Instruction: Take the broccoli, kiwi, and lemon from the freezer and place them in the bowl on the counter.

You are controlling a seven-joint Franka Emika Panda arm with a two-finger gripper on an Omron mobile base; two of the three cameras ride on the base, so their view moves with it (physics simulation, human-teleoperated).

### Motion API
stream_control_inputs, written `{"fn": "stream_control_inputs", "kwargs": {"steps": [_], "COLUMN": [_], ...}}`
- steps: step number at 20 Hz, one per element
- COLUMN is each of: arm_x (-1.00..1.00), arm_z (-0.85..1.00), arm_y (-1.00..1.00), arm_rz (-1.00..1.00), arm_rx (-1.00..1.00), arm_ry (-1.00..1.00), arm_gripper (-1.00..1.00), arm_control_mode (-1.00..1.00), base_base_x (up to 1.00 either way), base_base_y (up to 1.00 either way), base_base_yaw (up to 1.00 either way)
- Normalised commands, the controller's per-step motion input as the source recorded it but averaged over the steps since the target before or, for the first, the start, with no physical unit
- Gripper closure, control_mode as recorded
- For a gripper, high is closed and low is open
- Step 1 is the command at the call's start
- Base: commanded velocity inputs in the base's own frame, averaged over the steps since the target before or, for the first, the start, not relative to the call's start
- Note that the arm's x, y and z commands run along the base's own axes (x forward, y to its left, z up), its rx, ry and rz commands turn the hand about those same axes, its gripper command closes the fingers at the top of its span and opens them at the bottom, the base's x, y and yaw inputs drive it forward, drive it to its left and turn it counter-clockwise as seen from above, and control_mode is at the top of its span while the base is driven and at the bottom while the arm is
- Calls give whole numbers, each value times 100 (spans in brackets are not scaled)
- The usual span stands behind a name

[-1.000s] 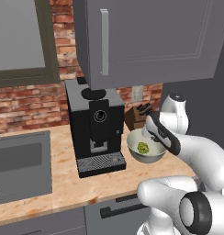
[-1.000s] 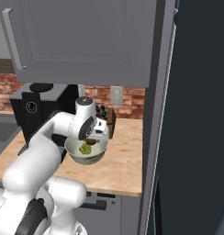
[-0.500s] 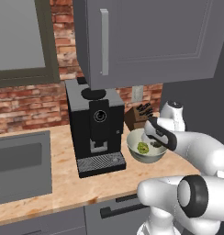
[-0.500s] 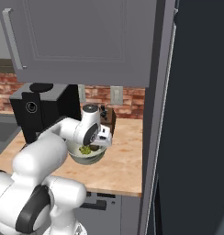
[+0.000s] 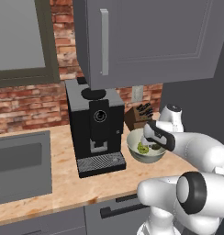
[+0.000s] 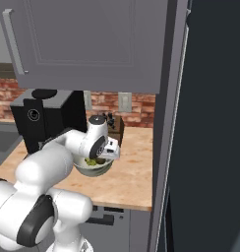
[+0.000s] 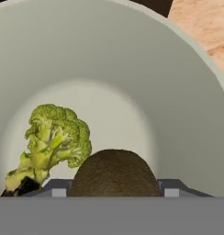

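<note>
The kiwi (image 7: 114, 172) sits low in the bowl (image 7: 132, 59) between the jaws of the gripper (image 7: 114, 189), beside the broccoli (image 7: 52, 140); I cannot tell if the grip is loose. I judge this the kiwi's drop. The lemon remains, so the arm must lift clear and turn to the freezer (image 6: 210, 123). The coffee machine (image 5: 98, 131) and knife block (image 5: 137, 117) stand close to the bowl on the counter (image 5: 63, 170).

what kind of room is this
A rendered home kitchen, most likely: a tan marbled stone counter against a red brick wall, with a black coffee machine, a knife block and grey wall cupboards.
</note>
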Motion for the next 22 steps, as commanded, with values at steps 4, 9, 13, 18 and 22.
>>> {"fn": "stream_control_inputs", "kwargs": {"steps": [4,9,13,18,22], "arm_x": [0,0,0,-10,-67], "arm_z": [0,0,6,53,72], "arm_y": [0,0,0,0,1], "arm_rz": [0,0,0,-3,-2], "arm_rx": [0,0,0,-1,-2], "arm_ry": [0,0,0,0,-4], "arm_gripper": [-100,-100,-100,-100,-100], "arm_control_mode": [-100,-100,-100,-100,-100], "base_base_x": [0,0,0,0,0], "base_base_y": [0,0,0,0,0], "base_base_yaw": [0,0,0,0,0]}}
